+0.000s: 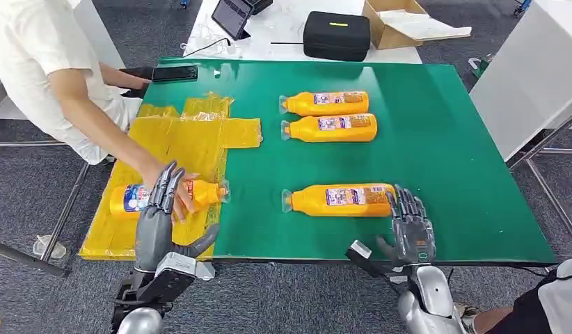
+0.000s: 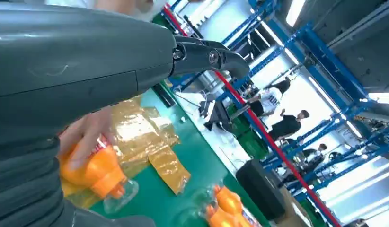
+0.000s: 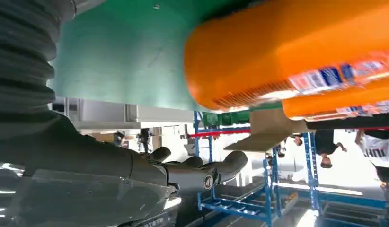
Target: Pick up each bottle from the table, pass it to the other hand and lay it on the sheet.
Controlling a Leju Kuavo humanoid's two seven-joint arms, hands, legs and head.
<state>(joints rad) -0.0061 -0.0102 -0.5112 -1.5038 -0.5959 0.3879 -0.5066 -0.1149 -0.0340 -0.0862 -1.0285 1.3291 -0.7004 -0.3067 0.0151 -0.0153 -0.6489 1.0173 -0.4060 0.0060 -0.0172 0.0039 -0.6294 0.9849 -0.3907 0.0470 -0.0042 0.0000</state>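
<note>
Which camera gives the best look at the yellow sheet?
The head view: the whole sheet shows, spread at the table's left end with a bottle on it. The left wrist view catches a crumpled part; the right wrist view shows bottles and table.

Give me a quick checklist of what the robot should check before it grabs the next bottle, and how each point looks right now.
1. Right hand beside the nearest bottle: ok, at its base end.
2. Right hand gripping that bottle: not ok, fingers apart.
3. Left hand free to receive: ok, holds nothing.
4. Yellow sheet ready: not ok, a person's hand rests on the bottle on the sheet.
5. Two far bottles out of the way: ok.
</note>
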